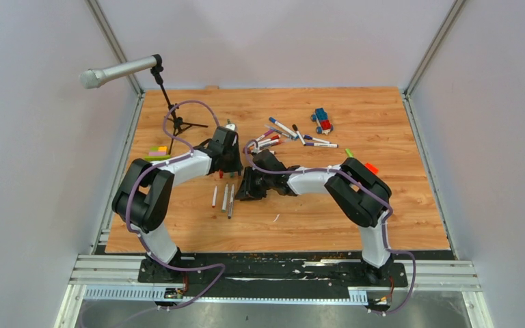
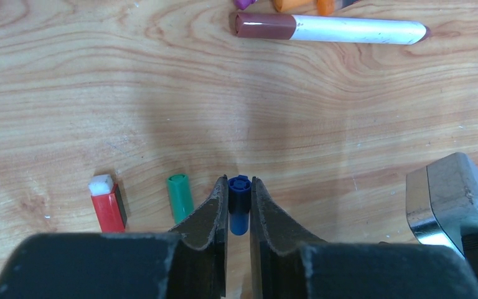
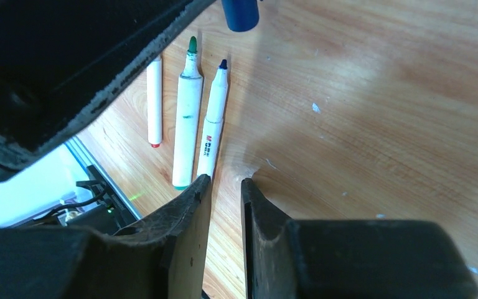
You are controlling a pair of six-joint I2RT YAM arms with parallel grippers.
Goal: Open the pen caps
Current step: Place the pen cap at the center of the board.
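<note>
grey walls close round a wooden desk (image 1: 383, 205). left arm (image 1: 171, 167) and right arm (image 1: 314, 179) lean in to its middle. a heap of capped pens (image 1: 284, 137) lies toward the back. three uncapped pens (image 3: 187, 118) lie side by side just beside the right gripper (image 3: 223, 185), which is released, jaws narrowly parted around nothing. left gripper (image 2: 238, 184) is clenched on a blue pen cap (image 2: 239, 215). a green cap (image 2: 179, 198) and a red cap (image 2: 107, 210) lie on the wood to its left.

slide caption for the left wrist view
Left gripper shut on a blue pen cap; a green cap and a red cap lie on the table beside it.
</note>
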